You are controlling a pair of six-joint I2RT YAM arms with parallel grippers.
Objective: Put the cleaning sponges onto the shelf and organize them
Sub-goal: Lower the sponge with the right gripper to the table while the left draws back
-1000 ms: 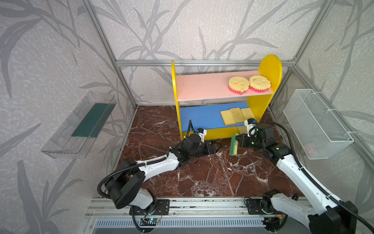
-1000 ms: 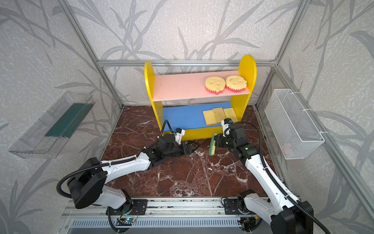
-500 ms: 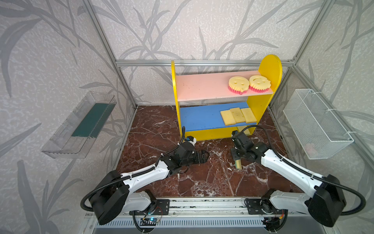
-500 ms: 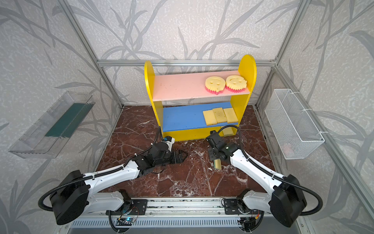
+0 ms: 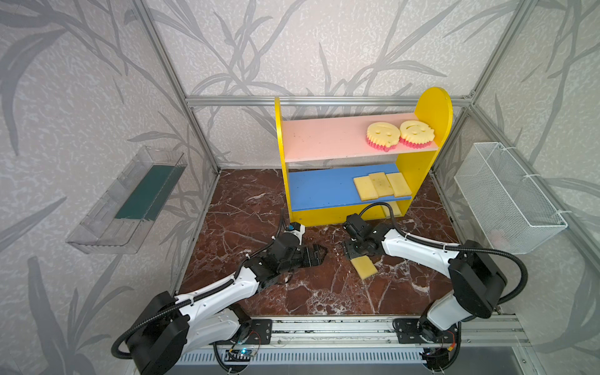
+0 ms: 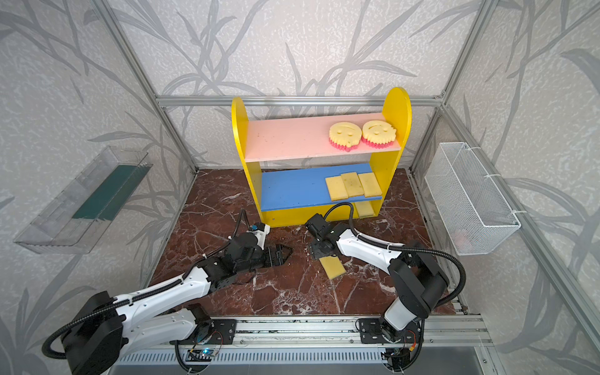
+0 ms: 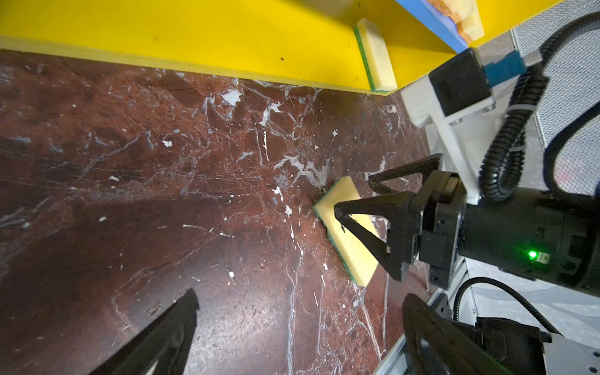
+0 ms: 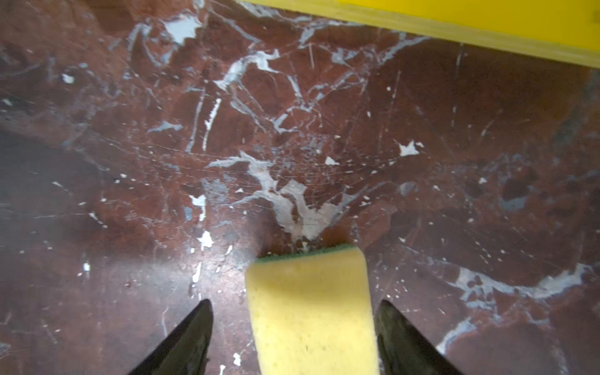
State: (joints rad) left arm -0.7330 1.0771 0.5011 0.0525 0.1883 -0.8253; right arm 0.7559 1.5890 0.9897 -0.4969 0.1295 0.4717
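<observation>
Low over the sponge (image 5: 365, 267), right tool (image 8: 294, 302) apparently splayed.

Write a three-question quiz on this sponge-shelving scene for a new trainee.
1. True or false: the right gripper is clamped shut on the green-backed sponge lying on the marble table.
2. How many pale yellow sponges lie on the blue lower board? A) two B) three C) five
3. Fill in: the two smiley sponges sit on the ___ upper board.
Key: 1. False: its jaws stand open on either side of the sponge. 2. B. 3. pink.
</observation>
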